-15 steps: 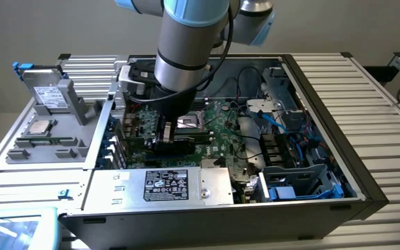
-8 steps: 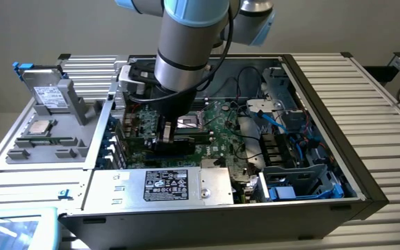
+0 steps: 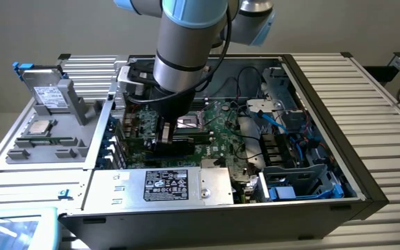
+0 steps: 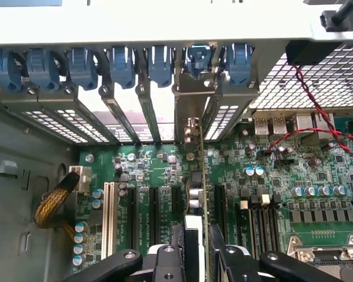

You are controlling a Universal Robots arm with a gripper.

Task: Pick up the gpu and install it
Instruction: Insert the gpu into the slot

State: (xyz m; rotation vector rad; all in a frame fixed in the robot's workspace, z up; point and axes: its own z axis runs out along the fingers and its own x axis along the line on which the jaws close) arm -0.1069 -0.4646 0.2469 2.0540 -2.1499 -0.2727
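The black two-fingered tool [image 4: 195,254] on the grey and light-blue robot arm [image 3: 186,47] is lowered into the open black computer case [image 3: 356,194], which is set on a grey slatted metal surface [image 3: 374,94]. The tool is closed at a narrow width on the gpu [image 4: 195,191], a thin flat expansion card seen edge-on, which is gripped between the two black fingers [image 4: 167,261] and held upright above the green motherboard [image 4: 159,170]. The card's silver metal bracket [image 4: 190,106] is found at the end far from the tool, lined up with one of the rear slot openings under a row of blue plastic retaining clips [image 4: 120,61]. Whether the card's lower edge is seated in a slot cannot be told. Black expansion slots [image 4: 131,211] and one white slot [image 4: 109,205] are seen on the board to one side of the tool, with a yellow braided cable [image 4: 53,200] further out on that side. On the other side, a red and black twisted wire pair [image 4: 309,111] is strung across the board. In the exterior view, a square processor socket [image 3: 188,122] is seen just beside the tool, and a silver metal box with a black label [image 3: 165,187] is mounted near the tool, towards the case's front wall.
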